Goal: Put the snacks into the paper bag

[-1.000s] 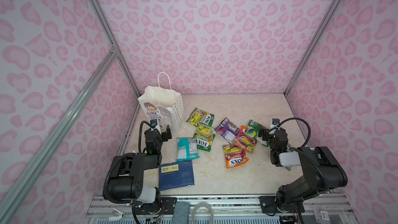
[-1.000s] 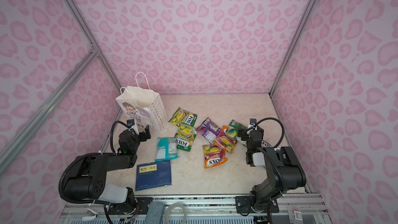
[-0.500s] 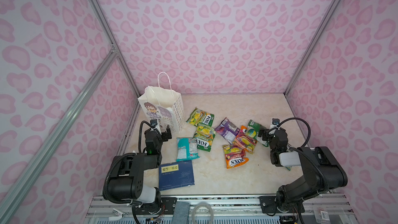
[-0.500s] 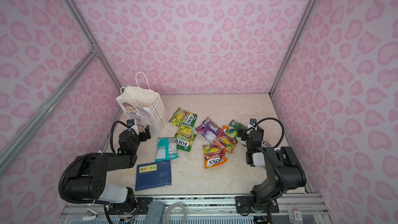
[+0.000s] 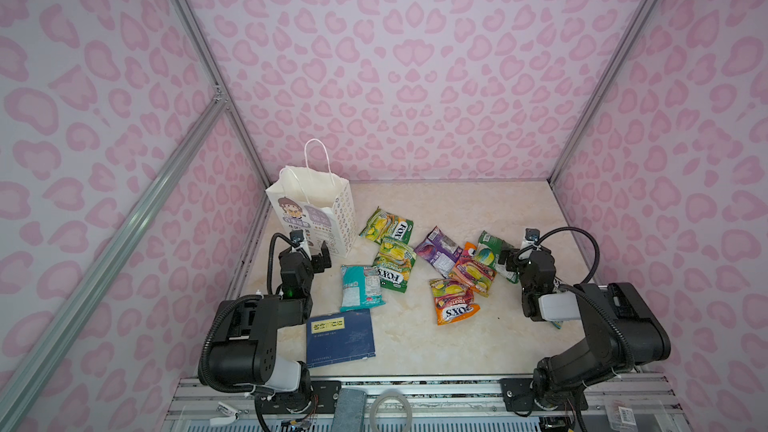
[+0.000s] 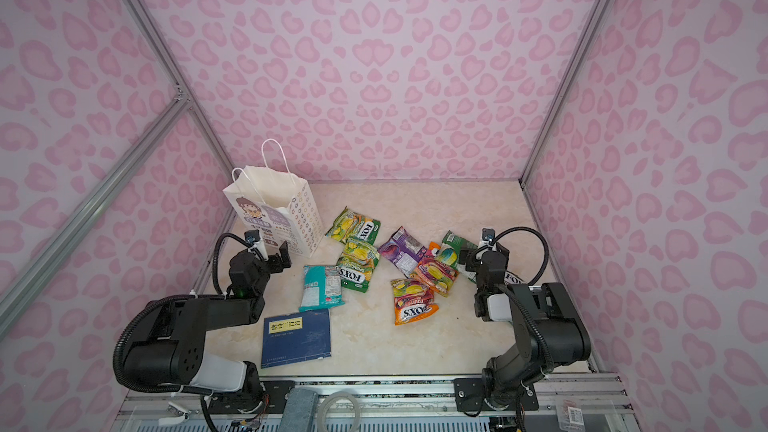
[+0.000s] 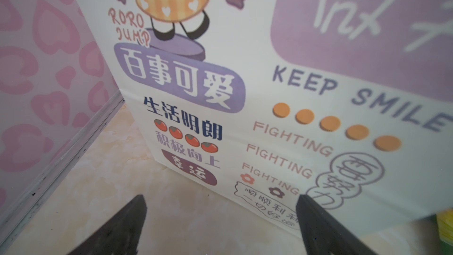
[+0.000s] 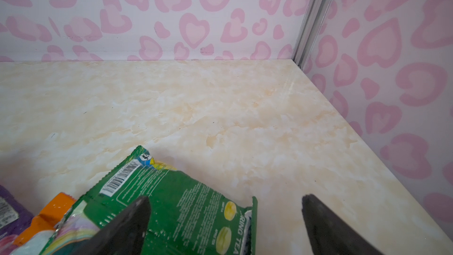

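- The left gripper (image 7: 220, 196) stood wide open and empty. Its jaws pointed at the lower front of the paper bag (image 7: 245, 69), which stood upright just ahead of them.
- The right gripper (image 8: 224, 196) was spread just as wide and gripped nothing. One finger was over the green packet (image 8: 186, 204), the other over bare table (image 8: 220, 118).
- Most of the remaining snacks (image 5: 455, 305) lay flat between the two grippers.
- A teal packet (image 5: 359, 290) lay closest to the left gripper, and a blue book (image 5: 340, 336) lay back toward that arm's base.
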You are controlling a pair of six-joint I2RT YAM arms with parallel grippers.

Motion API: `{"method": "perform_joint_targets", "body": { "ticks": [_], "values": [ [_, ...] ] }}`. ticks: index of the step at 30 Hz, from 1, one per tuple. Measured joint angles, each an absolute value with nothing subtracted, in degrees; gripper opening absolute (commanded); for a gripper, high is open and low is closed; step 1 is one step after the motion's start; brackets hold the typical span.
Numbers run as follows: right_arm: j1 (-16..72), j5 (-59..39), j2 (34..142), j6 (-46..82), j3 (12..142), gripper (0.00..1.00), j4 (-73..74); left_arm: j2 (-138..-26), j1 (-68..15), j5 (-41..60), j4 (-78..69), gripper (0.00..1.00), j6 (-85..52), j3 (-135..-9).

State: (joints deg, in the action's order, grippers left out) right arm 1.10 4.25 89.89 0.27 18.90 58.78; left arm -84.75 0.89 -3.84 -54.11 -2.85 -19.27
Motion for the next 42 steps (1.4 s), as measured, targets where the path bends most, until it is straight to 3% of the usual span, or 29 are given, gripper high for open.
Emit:
{"method": "perform_joint_targets", "body": {
  "ticks": [6, 12, 17, 22, 26, 32, 38, 42],
  "values": [
    [0.82, 4.01, 89.89, 0.40, 18.90, 0.98, 58.78, -84.38, 0.89, -4.56, -53.84, 0.98, -2.92, -19.20],
    [1.21, 7.38, 80.40, 1.34, 18.52, 0.98, 53.95, -69.43, 0.14, -15.75, -43.92, 0.98, -7.01, -20.93],
    [3.68, 12.95, 66.32, 7.68, 24.45, 0.98, 42.13, -58.94, -0.38, -18.41, -22.04, 0.98, -18.72, -29.91],
    [0.05, 16.78, 56.99, 25.52, 31.42, 0.98, 24.93, -54.24, 1.28, -17.04, 5.21, 0.98, -37.80, -42.48],
    [-7.11, 12.49, 52.75, 38.89, 30.98, 0.98, 16.84, -53.06, 2.98, -6.92, 19.09, 0.99, -42.50, -48.99],
    [-8.36, 2.96, 51.55, 44.05, 36.60, 0.98, 5.04, -52.49, -2.46, 1.08, 33.01, 0.87, -45.65, -59.77],
    [-5.28, -1.43, 50.74, 44.58, 36.95, 0.98, -1.23, -61.45, -16.19, -6.33, 44.38, 0.82, -50.68, -74.11],
    [-0.69, -1.32, 50.26, 43.48, 37.41, 0.98, -3.27, -67.61, -18.57, -13.34, 48.99, 0.78, -56.99, -81.12]
  ]
}}
